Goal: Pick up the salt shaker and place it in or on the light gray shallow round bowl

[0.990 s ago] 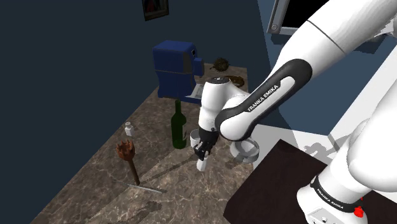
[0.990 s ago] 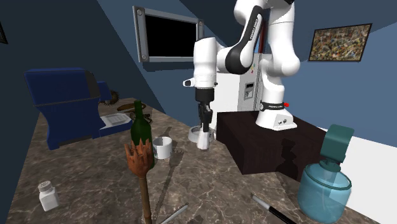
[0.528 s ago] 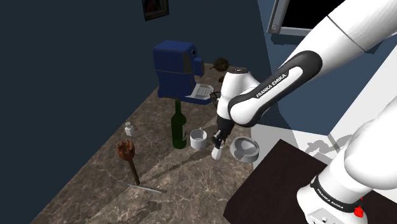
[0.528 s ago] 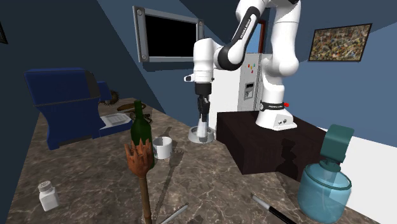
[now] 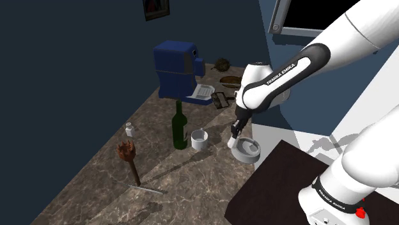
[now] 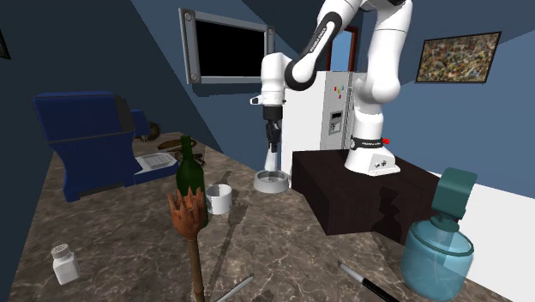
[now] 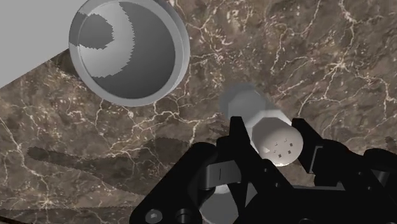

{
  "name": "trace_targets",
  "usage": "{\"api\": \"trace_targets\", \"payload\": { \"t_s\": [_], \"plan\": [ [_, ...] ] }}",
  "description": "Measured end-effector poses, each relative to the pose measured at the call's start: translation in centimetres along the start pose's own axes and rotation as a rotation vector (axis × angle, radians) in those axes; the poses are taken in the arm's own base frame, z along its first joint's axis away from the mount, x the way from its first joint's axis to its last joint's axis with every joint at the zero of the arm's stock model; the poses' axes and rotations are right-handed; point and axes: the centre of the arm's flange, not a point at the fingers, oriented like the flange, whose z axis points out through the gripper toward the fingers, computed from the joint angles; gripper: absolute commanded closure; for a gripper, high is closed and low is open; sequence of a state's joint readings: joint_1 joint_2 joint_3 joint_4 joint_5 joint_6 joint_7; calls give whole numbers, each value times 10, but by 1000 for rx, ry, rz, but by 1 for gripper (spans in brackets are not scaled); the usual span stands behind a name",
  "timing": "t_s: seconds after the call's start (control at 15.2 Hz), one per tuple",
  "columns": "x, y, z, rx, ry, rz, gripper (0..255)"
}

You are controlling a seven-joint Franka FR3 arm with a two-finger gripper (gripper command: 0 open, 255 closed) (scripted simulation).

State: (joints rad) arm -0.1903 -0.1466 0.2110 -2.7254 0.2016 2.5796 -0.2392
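Wrist view is showing the black gripper (image 7: 275, 147) pinching the salt shaker (image 7: 264, 121), one finger pressing on each side of its pale body, with the perforated cap facing the camera. The shaker's far end is showing against the brown marble counter (image 7: 318, 51), just beside the rim of the light grey shallow round bowl (image 7: 182, 51) and not overlapping it.

In the shoulder view the white arm is reaching in from two o'clock. The gripper (image 5: 234, 133) is holding the salt shaker (image 5: 233, 142) roughly upright and off the counter, at about ten o'clock from the bowl (image 5: 246, 156), close to its rim. A small white cup (image 5: 199, 139) is standing at nine o'clock from the bowl, and a green bottle (image 5: 179, 128) is standing just past the cup on that same line. A small white jar with a grey lid (image 5: 129, 130) is sitting well apart, near the counter's edge. A blue machine (image 5: 177, 69) is standing at the back, at twelve o'clock from the bottle. The dark stand (image 5: 275, 185) is lying at the bowl's five o'clock.

In the second exterior view the salt shaker (image 6: 271, 162) is hanging at twelve o'clock from the bowl (image 6: 279, 185), clear of it, under the gripper (image 6: 271, 149). The cup (image 6: 219, 198) is sitting at eight o'clock from the bowl.
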Motion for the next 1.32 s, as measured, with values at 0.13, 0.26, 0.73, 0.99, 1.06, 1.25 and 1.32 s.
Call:
{"api": "trace_targets", "payload": {
  "t_s": [0.13,0.26,0.73,0.99,1.06,1.25,1.32],
  "plan": [
    [-6,28,-6,0,0,0,255],
    [-12,56,-9,1,0,0,255],
    [-30,138,-21,1,1,0,255],
    [-31,146,-3,1,0,-2,255],
    [-31,146,2,1,0,-2,255],
    [-32,147,18,1,0,-2,255],
    [-31,149,24,1,0,-2,255]
  ]
}}
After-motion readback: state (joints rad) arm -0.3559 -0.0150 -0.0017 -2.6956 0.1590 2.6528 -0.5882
